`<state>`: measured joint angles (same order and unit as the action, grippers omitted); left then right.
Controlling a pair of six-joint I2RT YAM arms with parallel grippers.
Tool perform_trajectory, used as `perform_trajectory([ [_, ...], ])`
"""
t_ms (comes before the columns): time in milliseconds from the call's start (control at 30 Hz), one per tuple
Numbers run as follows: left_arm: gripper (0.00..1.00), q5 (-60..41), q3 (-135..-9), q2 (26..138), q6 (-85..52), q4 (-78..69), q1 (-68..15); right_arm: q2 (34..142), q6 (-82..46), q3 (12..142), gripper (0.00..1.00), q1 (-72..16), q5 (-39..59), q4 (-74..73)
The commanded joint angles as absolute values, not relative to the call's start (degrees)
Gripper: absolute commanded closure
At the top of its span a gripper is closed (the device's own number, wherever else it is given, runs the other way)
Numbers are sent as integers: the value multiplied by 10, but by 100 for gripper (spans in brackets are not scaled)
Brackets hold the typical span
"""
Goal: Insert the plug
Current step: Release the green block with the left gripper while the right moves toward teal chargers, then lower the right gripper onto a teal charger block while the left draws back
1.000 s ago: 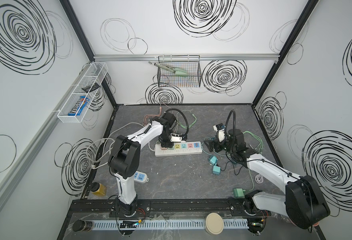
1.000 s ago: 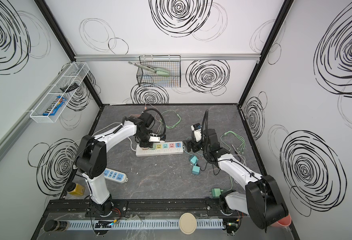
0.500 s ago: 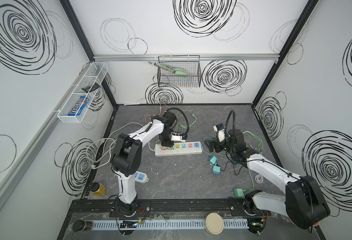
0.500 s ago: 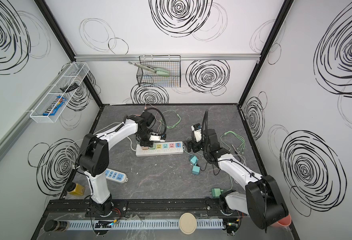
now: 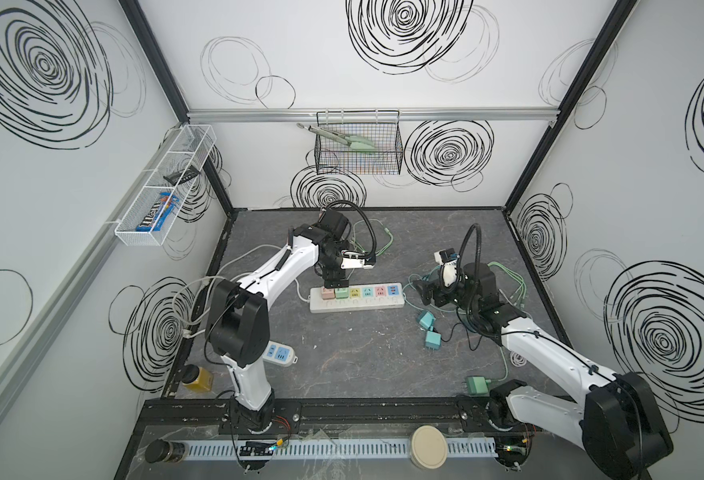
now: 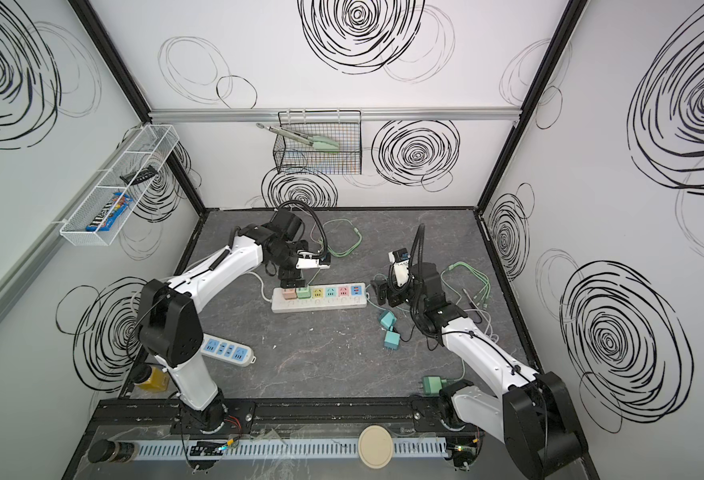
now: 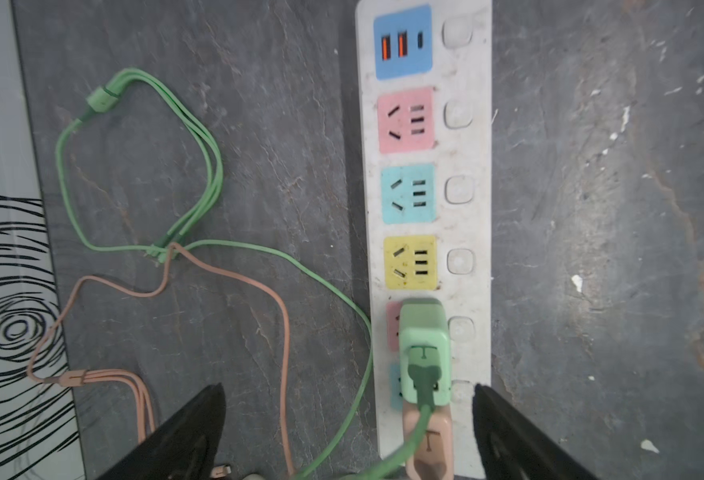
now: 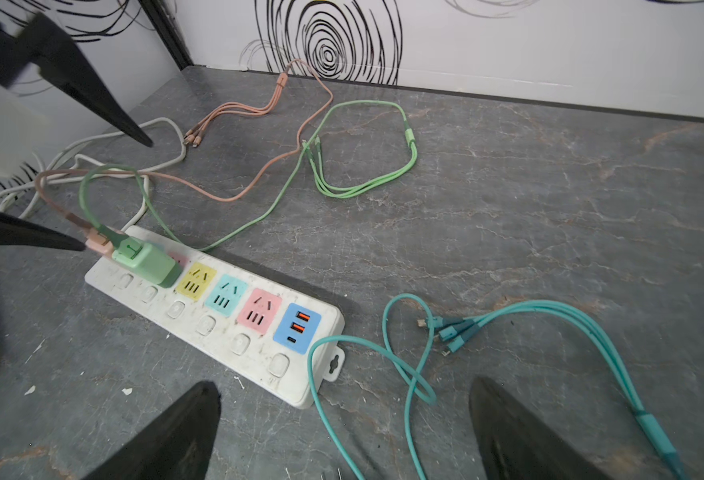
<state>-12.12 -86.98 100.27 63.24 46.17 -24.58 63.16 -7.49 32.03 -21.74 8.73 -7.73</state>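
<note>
**benchlurker:** so where was the plug at that point, in or not?

**me:** in, as far as I could tell from my end. The green plug sat square in the power strip, below and beyond the tips of the left fingers, which had already lifted off it. Those were spread wide, both clear of it, holding nothing. A pink plug filled the end socket just behind it, closer to the wrist.

**benchlurker:** and the other arm?

**me:** right fingers were wide apart too and empty, parked off the strip's USB end, with a teal cable looped on the surface between them.

**benchlurker:** which step was that then?

**me:** I'd have called it the release, with the insertion looking done. Couldn't see the prongs though, so "fully seated" was my guess. The next move, I reckoned, wanted a continued straight lift of the left fingers, since the green cable ran across the gap between them and could snag. The yellow socket ahead of the tips was free if the teal plugs near the right fingers came next.
</note>
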Motion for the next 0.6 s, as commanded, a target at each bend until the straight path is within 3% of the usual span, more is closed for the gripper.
perform_trajectory([
  [0, 4, -184, -834, 936, 587, 375, -246, 610, -144, 306, 3, -206, 46, -80],
  [300, 4, -227, -689, 808, 279, 20, -253, 605, -245, 328, 3, -193, 99, 57],
  [567, 4, -55, -658, 807, 36, -70, -324, 579, -333, 318, 3, -194, 114, 166],
])
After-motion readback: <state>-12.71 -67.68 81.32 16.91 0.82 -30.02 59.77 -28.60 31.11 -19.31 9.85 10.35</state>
